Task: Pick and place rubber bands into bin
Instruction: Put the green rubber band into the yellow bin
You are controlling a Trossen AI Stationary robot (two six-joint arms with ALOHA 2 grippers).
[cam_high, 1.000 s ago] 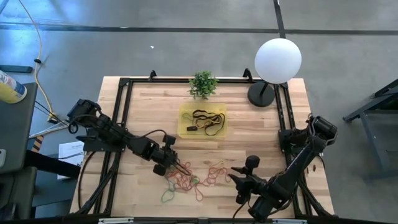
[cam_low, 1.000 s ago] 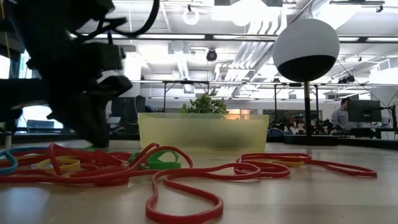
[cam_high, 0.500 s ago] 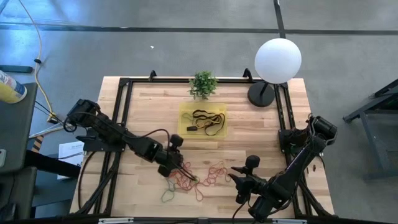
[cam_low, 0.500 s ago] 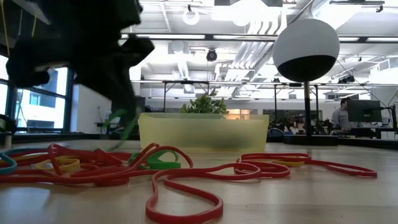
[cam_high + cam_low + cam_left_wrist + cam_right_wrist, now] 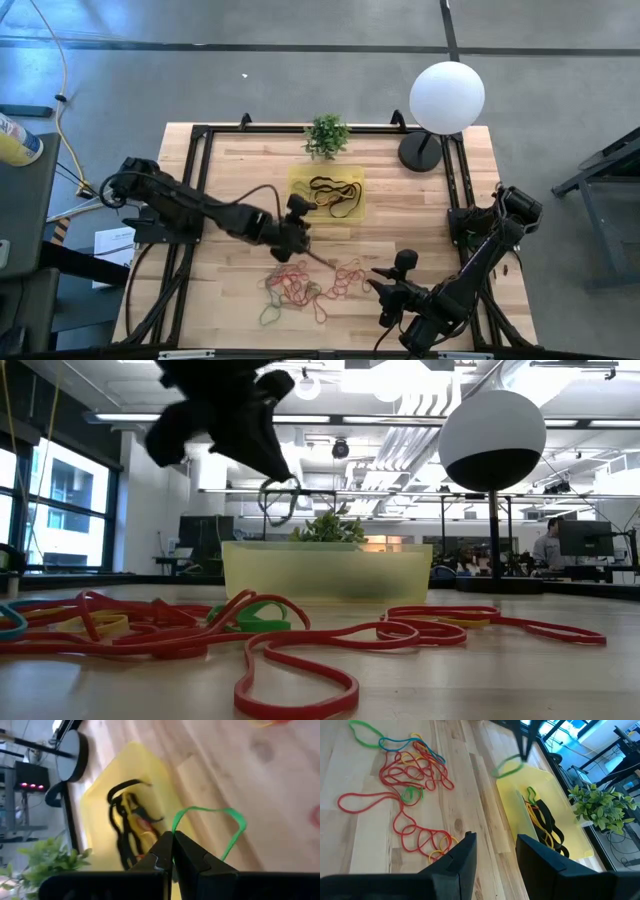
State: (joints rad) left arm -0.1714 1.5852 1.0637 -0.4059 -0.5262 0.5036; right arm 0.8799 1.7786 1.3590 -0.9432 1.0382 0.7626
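My left gripper point(image 5: 300, 240) hangs above the table between the pile of rubber bands point(image 5: 310, 282) and the yellow bin point(image 5: 300, 205), shut on one green rubber band point(image 5: 210, 820). In the low view that band point(image 5: 280, 500) dangles above the bin's near wall point(image 5: 325, 572). The bin rests flat on the table and holds black and coloured bands point(image 5: 335, 195). The pile of red, orange and green loops point(image 5: 410, 770) lies flat on the wood. My right gripper point(image 5: 492, 850) waits open near the table's near edge, to the right of the pile point(image 5: 380, 295). My left gripper pinches the green rubber band at one end of its loop point(image 5: 176, 827) between its two shut fingertips point(image 5: 167, 842). The band is lifted clear of the table. It hangs slack below the fingers as an open loop point(image 5: 282, 505).
A small green potted plant point(image 5: 326, 135) stands just beyond the bin. A white globe lamp point(image 5: 447, 97) on a black base stands at the far right corner. Black frame rails point(image 5: 195, 190) run along the table's left, right and far sides. Bare wood lies between bin and pile.
My left gripper has risen from the pile and moved toward the far edge and right, toward the bin. It has taken one green band with it, lifted clear of the table. The rest of the pile has stayed put.
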